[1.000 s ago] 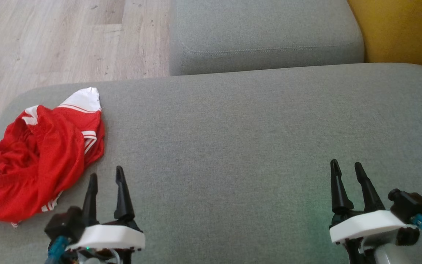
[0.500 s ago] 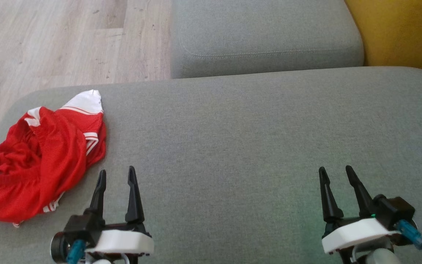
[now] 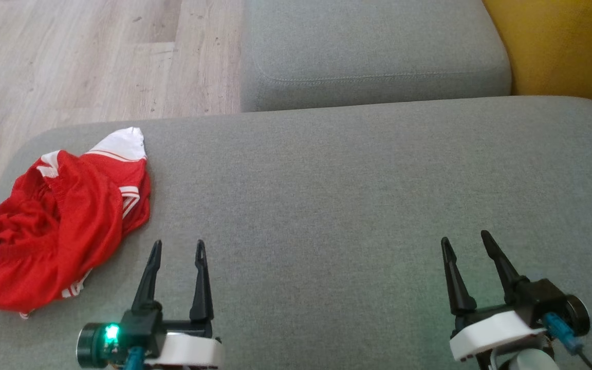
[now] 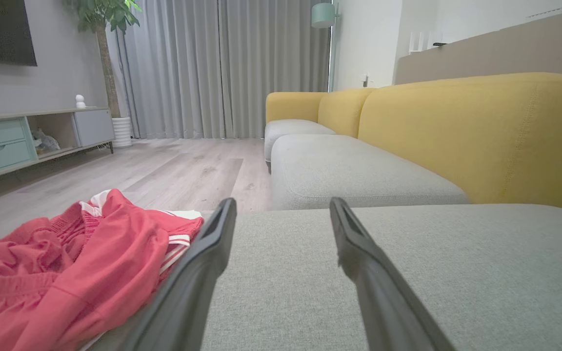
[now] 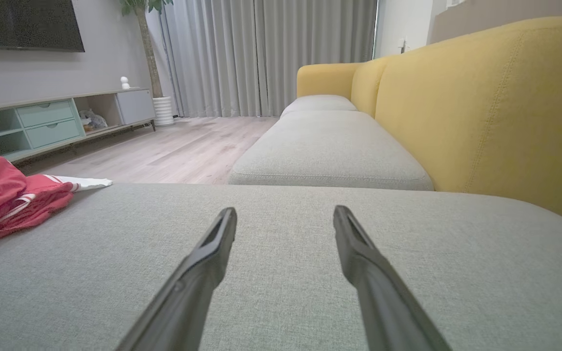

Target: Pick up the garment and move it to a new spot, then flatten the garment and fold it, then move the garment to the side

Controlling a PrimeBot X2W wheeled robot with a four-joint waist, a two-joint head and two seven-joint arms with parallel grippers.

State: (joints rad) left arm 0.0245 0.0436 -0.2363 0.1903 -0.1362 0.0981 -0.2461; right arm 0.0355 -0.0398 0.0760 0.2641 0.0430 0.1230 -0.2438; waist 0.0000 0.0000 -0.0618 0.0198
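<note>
The crumpled red garment [image 3: 59, 221] sits at the left of the frame, just up-left of the left gripper [image 3: 179, 242], much nearer than the right gripper [image 3: 464, 236]; both are wide open, holding nothing.

A living room in a home.
It has a sofa [image 4: 456, 136], long curtains [image 4: 222, 68], a TV [image 5: 22, 24] and a plant [image 4: 104, 19].

The head view looks steeply down on the grey cushion [image 3: 327, 180], while both wrist views skim low and close over it toward the yellow backrest [image 4: 481, 131] and curtains [image 4: 222, 68], all three sharing the cushion and garment [image 3: 59, 221].
</note>
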